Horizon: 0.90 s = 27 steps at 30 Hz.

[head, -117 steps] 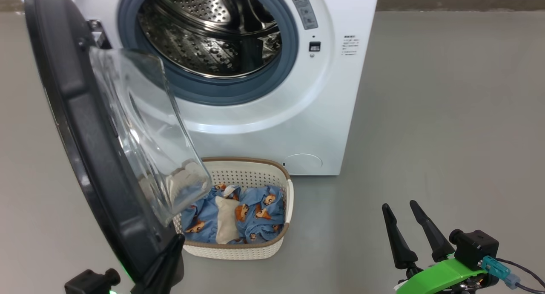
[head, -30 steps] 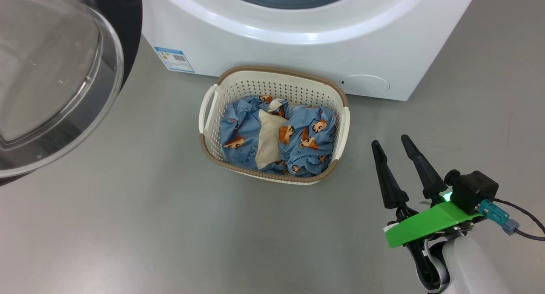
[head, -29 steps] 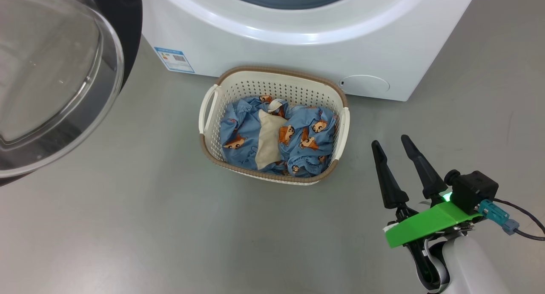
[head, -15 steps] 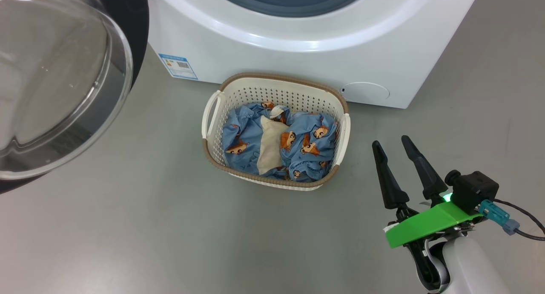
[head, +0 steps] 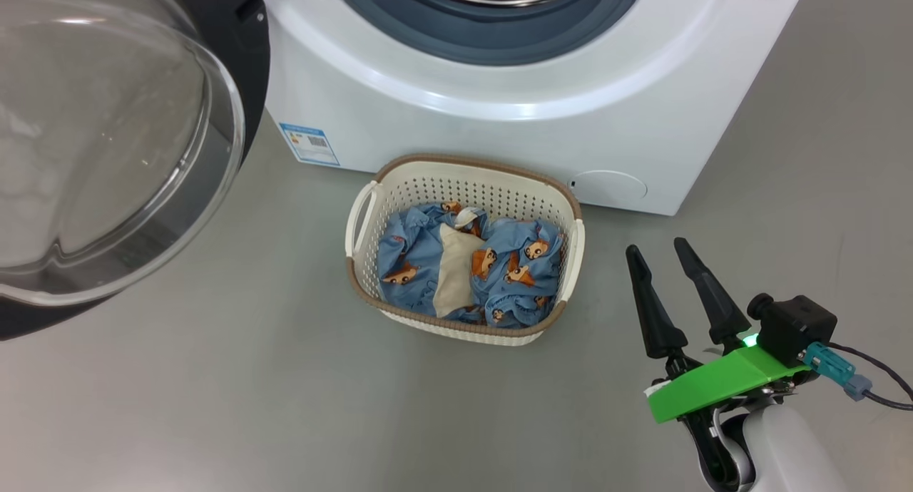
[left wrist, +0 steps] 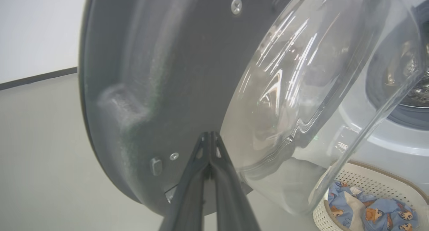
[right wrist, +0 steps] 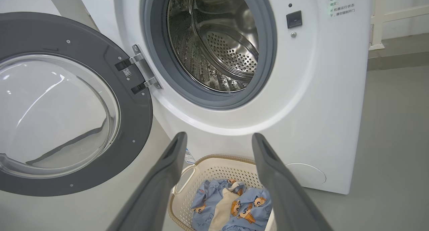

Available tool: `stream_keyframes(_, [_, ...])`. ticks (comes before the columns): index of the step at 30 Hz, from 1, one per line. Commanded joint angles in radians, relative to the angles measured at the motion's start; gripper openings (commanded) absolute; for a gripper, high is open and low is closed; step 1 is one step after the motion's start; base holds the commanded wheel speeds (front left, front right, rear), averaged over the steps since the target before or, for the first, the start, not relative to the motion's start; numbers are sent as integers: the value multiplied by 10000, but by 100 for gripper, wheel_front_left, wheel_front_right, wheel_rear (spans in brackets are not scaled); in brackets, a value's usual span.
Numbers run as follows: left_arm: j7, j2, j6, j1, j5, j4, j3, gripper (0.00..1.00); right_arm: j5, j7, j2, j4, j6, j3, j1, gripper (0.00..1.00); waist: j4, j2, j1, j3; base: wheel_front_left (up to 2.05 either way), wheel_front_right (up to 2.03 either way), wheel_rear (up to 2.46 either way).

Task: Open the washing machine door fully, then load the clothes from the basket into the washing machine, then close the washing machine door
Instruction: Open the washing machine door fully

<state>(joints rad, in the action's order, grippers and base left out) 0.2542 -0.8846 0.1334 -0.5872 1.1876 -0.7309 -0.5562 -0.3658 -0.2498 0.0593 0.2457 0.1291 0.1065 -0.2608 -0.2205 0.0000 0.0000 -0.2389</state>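
Note:
The washing machine (head: 499, 121) stands at the top of the head view with its steel drum (right wrist: 218, 40) exposed. Its door (head: 246, 36) is swung wide to the left, the glass bowl (head: 107, 142) facing me. On the floor before the washer, the cream basket (head: 463, 175) holds the blue printed clothes (head: 521, 264) and a beige piece (head: 453, 271). My right gripper (head: 655, 247) hovers open and empty to the basket's right. In its wrist view, that gripper (right wrist: 219, 137) frames the basket (right wrist: 218, 164). My left gripper (left wrist: 210, 134) is shut, tips close to the door's dark inner ring (left wrist: 161, 73).
Bare grey floor surrounds the basket on the left, front and right. The open door's hinge (right wrist: 140, 73) sits on the washer's left side. A blue label (head: 310, 142) marks the washer's lower left corner. A round service cover (head: 608, 185) is at its lower right.
The head camera has tilted, so the basket and washer sit lower in the picture and the gasket shows. The door stands wider open than four seconds ago. The right gripper has moved sideways.

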Motion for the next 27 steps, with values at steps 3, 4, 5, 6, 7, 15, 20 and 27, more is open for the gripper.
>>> stream_keyframes(3, [75, -513, -27, 288, -359, 367, 826, 40, -13, -120, -91, -217, 16, 206, 248, 100, 41, 0, 0, 261, 0, 0, 0])
stream_keyframes(4, [75, -456, -27, 409, -457, 469, 956, 50, -7, -120, -91, -209, 16, 204, 281, 100, 59, 0, 0, 323, 0, 0, 0])
stream_keyframes(5, [75, -392, -27, 534, -553, 582, 1094, 88, -1, -120, -91, -208, 16, 202, 314, 100, 77, 0, 0, 370, 0, 0, 0])
stream_keyframes(6, [75, -318, -27, 666, -664, 711, 1262, 100, 5, -120, -91, -204, 16, 209, 348, 100, 111, 0, 0, 442, 0, 0, 0])
stream_keyframes(7, [75, -246, -27, 812, -780, 840, 1404, 100, 10, -120, -91, -202, 16, 212, 379, 100, 145, 0, 0, 494, 0, 0, 0])
stream_keyframes(15, [75, 466, -27, 2145, -1648, 2222, 2863, 100, 61, -120, -91, -236, 16, 270, 703, 100, 556, 0, 0, 929, 0, 0, 0])
stream_keyframes(20, [75, 977, -27, 2947, -2395, 2994, 3639, 100, 99, -120, -91, -224, 16, 346, 909, 100, 886, 0, 0, 1216, 0, 0, 0])
stream_keyframes(27, [76, 1881, -149, 3956, -3064, 4089, 4274, 100, 187, -120, -91, -183, 16, 377, 1130, 100, 1492, 0, 0, 1623, 0, 0, 0])
